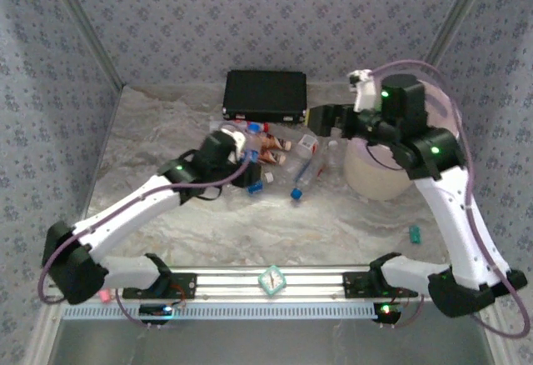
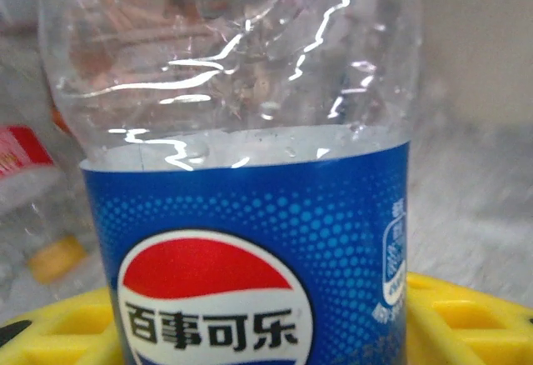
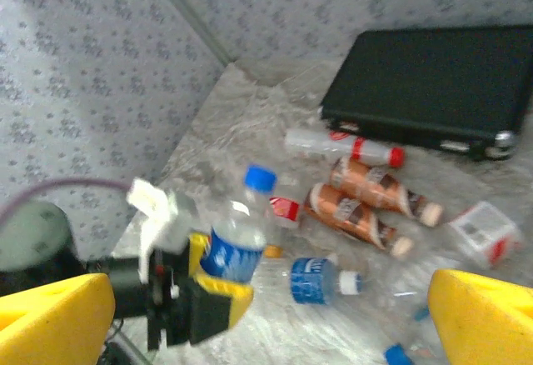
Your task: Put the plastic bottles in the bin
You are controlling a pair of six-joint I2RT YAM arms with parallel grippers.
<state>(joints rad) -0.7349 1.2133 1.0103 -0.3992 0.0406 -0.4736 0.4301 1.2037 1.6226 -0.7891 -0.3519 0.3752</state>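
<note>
The left end effector [image 3: 218,277] clamps the blue-labelled plastic bottle [image 3: 236,244], long axis near upright, with the bin [image 1: 372,180] at 3 o'clock, nearer the released right end effector [image 1: 326,117].

Mid table [image 1: 275,232] clogged w/ bottles [image 1: 300,161]; case [image 1: 265,94] blocks back, bin [image 1: 371,177] blocks right; near strip free.

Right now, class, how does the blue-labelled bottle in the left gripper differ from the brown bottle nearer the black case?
The blue-labelled bottle stands nearly upright; the brown bottle lies on the table. The blue-labelled bottle is clear, blue-capped; the brown bottle brown-bodied, pale-capped. The left gripper holds the blue-labelled bottle; the brown bottle lies free. Both are small capped bottles.
</note>
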